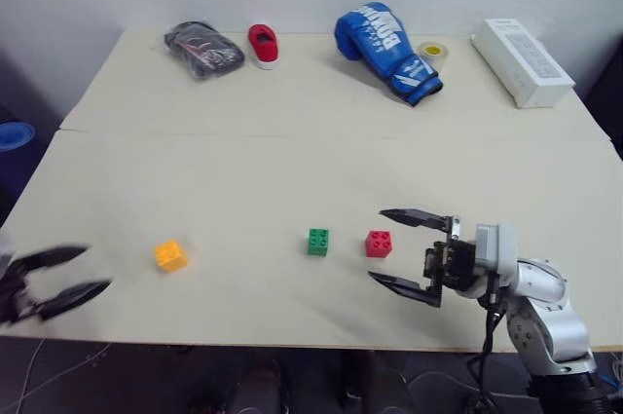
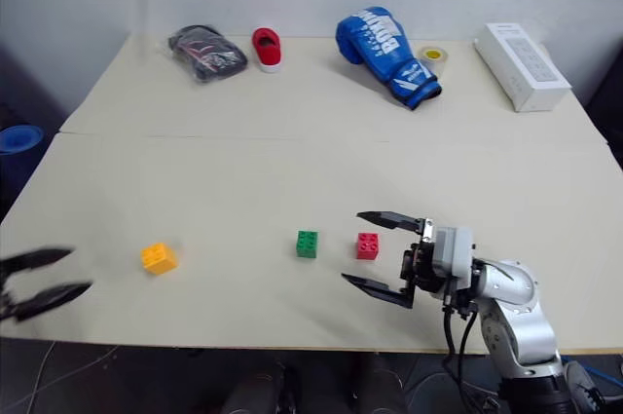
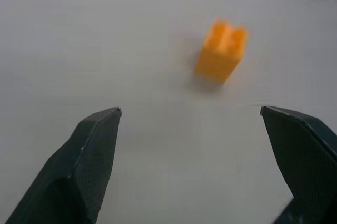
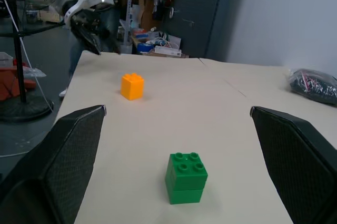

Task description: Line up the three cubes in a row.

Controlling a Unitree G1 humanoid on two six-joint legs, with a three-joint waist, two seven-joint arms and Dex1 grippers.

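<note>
**Three cubes on table, both grippers empty with fingers apart**

Cubes: The yellow cube [image 1: 170, 255], green cube [image 1: 318, 242] and red cube [image 1: 379, 244] sit on the near half of the table [image 1: 292, 161], studs up. Green and red stand near each other with a small gap between them, roughly level in a left-to-right line. The yellow cube lies well apart to their left, slightly nearer the front edge and turned at an angle to the other two. None of the cubes touch one another.

Left gripper [image 1: 68, 273]: At the table's front-left corner, over the edge, well left of the yellow cube. Fingers stand apart and hold nothing. In the left wrist view the yellow cube sits on bare table beyond the two fingertips [image 3: 102, 124], not between them.

Right gripper [image 1: 399, 248]: At the front right, pointing left toward the red cube, which lies just beside the gap between its spread fingers. No contact is visible. Fingers wide apart, nothing held. The right wrist view shows the green cube ahead between the fingers, the yellow cube farther on.

Other items, far edge of table: a dark bag [image 1: 202, 49], a red shoe [image 1: 263, 45], a blue boxing glove [image 1: 384, 49], a tape roll [image 1: 433, 51] just beside the glove, and a white box [image 1: 521, 61].
</note>
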